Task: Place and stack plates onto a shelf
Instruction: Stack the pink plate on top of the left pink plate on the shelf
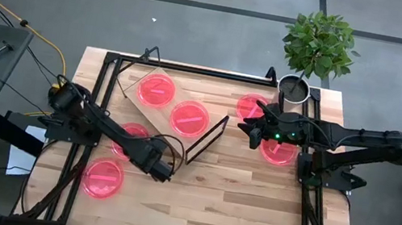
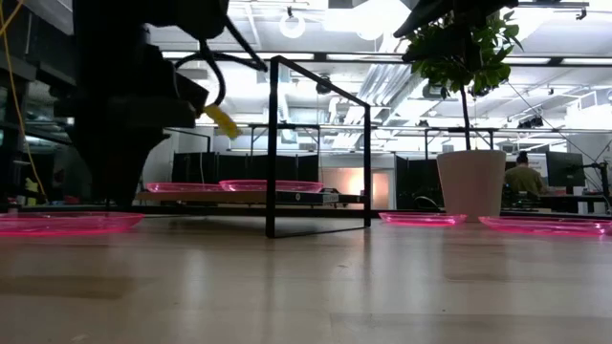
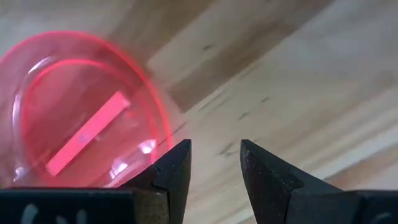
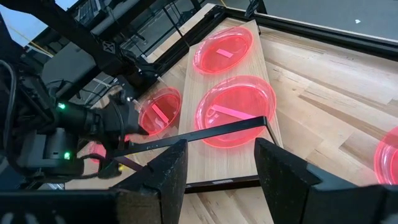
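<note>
The shelf (image 1: 172, 101), a light wood board on a black frame, stands at the table's far middle. Two pink-red plates (image 1: 157, 89) (image 1: 189, 118) lie flat on it. On the table lie four more: one (image 1: 132, 138) partly under my left arm, one (image 1: 103, 179) near the left edge, one (image 1: 251, 106) by the pot, and one (image 1: 278, 150) under my right arm. My left gripper (image 1: 164, 175) is open and empty just near of the shelf, with a plate (image 3: 81, 118) beside its fingers. My right gripper (image 1: 246, 128) is open and empty, right of the shelf and facing it (image 4: 211, 158).
A potted plant (image 1: 306, 73) stands at the far right corner. The shelf's black frame (image 1: 205, 139) rises at its near right end. Black rails (image 1: 304, 203) run along the table's sides. Bare tabletop (image 1: 226, 207) lies toward the near edge.
</note>
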Controlling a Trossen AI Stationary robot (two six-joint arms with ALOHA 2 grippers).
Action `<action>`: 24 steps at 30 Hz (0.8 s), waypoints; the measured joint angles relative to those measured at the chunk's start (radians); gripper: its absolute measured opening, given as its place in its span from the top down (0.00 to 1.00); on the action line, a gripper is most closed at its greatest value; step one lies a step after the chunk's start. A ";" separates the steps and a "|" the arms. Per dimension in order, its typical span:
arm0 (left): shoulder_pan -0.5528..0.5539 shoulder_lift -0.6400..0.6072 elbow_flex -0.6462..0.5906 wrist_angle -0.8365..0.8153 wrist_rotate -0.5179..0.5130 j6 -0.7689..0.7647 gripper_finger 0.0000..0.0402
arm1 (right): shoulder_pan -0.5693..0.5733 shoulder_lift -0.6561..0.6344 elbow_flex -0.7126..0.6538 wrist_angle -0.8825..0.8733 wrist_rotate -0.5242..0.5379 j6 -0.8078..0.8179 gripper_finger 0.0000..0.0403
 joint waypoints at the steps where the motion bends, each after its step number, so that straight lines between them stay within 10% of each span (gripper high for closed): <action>1: 0.002 0.007 0.001 -0.001 0.000 0.011 0.68 | 0.000 0.000 0.000 0.000 0.000 0.000 0.58; 24: 0.011 0.024 -0.143 -0.016 0.006 -0.021 0.68 | 0.000 0.000 0.000 -0.012 0.002 0.000 0.58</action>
